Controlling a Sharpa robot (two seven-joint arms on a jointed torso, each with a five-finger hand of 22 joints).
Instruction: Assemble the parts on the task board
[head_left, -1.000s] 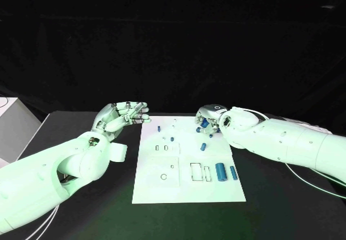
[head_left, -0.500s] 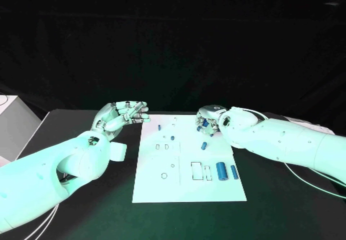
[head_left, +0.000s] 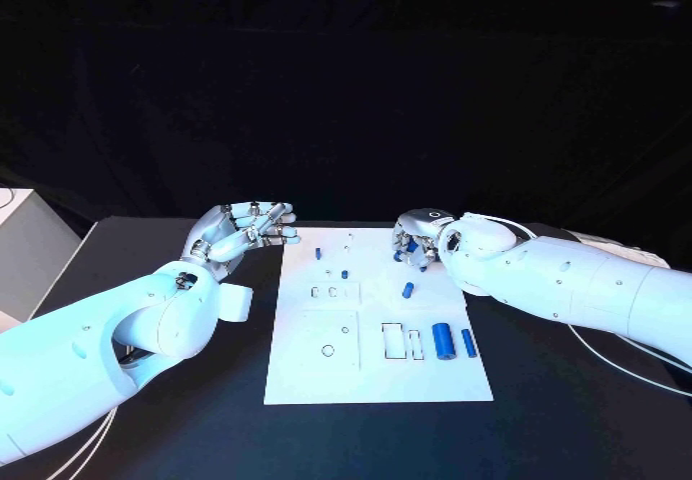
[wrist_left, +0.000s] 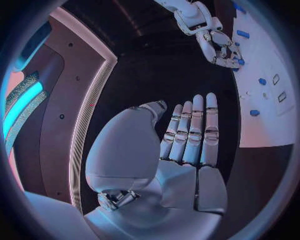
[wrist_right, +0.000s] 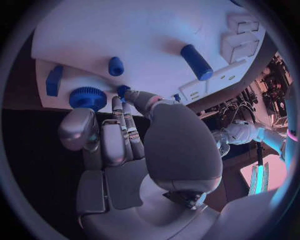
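The task board (head_left: 378, 370) lies flat in the middle of the black tabletop (head_left: 577, 410), between the two arms. Blue parts are scattered over it: a thick cylinder (head_left: 444, 341) and a thinner one (head_left: 469, 343) side by side toward its right edge, and a short peg (head_left: 407, 291) farther up. The right hand (head_left: 417, 244) reaches down to the board's far right corner, fingers curled together, their tips touching a small blue part (wrist_right: 123, 90) just beside a blue gear (wrist_right: 87, 97). The left hand (head_left: 245, 230) hovers off the board's far left corner, palm up, fingers straight and empty.
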